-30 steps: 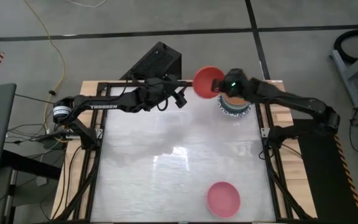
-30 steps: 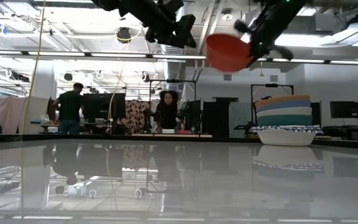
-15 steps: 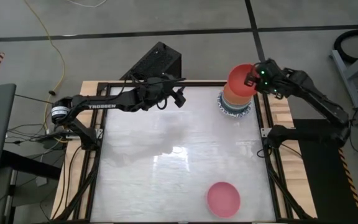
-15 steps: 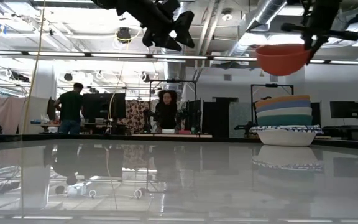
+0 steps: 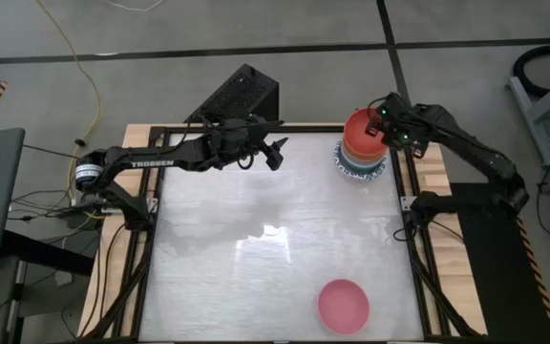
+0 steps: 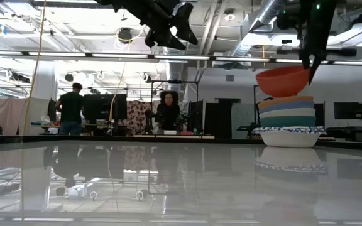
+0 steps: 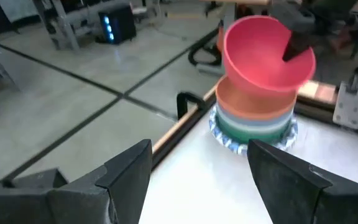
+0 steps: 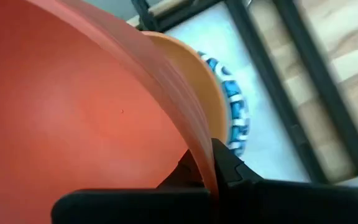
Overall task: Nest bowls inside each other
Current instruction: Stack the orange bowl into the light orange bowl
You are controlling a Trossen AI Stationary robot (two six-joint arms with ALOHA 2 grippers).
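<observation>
A red bowl (image 5: pixel 361 126) hangs in my right gripper (image 5: pixel 387 129), directly over a stack of bowls (image 6: pixel 288 119) at the table's far right. The stack has a white blue-patterned bowl at the bottom, then teal, cream, blue and an orange bowl (image 7: pixel 253 102) on top. A pink bowl (image 5: pixel 342 306) rests on its base near the front edge. My left gripper (image 5: pixel 277 153) hovers open, high over the far middle of the table, holding nothing. My right gripper pinches the red bowl's rim (image 8: pixel 194 149) on its right-hand side, one finger inside the bowl and one outside. The fingers come down from above at a slant. The bowl (image 6: pixel 283 80) hangs mouth up, slightly tilted, just over the orange bowl; whether they touch I cannot tell.
A black box (image 5: pixel 242 96) stands beyond the table's far edge. The black frame rail (image 5: pixel 411 205) runs close along the stack's right side. People (image 6: pixel 168 113) stand in the room behind. The glossy tabletop (image 5: pixel 275 239) lies between stack and pink bowl.
My right gripper has carried the red bowl toward the table's right edge, over the stack, and down close to its top. The bowl has changed its tilt but stayed roughly mouth up. My left gripper has rolled a little in place.
</observation>
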